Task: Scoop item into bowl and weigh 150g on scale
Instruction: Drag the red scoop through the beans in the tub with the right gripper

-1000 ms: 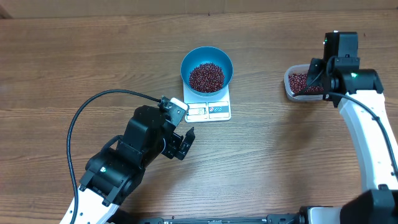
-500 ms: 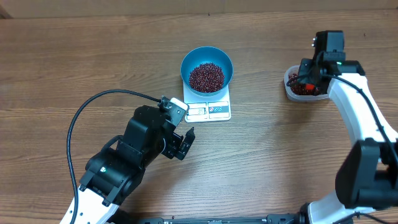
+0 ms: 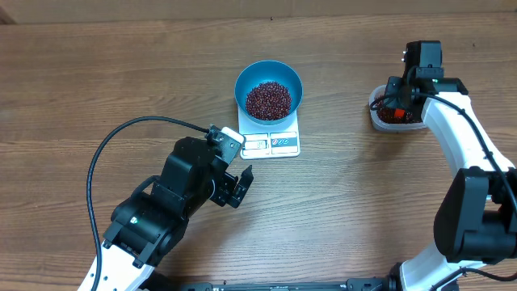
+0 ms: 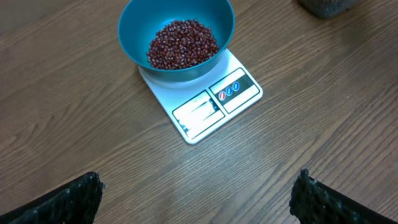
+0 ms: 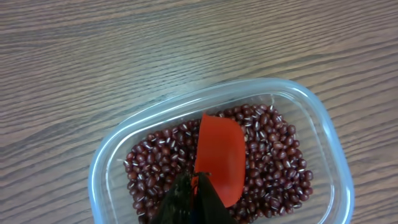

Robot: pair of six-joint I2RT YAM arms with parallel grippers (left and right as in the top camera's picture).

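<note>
A blue bowl with a heap of dark red beans stands on the white scale at the table's middle. My left gripper hovers open in front of the scale, empty. At the right, my right gripper is shut on the handle of an orange-red scoop. The scoop's empty blade rests over more beans in a clear plastic tub.
A black cable loops from the left arm over the table on the left. The tub sits close to the right arm's forearm. Bare wood lies between the scale and the tub.
The right arm has swung over the tub and brought the scoop down among the beans, settling slightly further left in the last half second. The left arm, bowl and scale have not moved.
</note>
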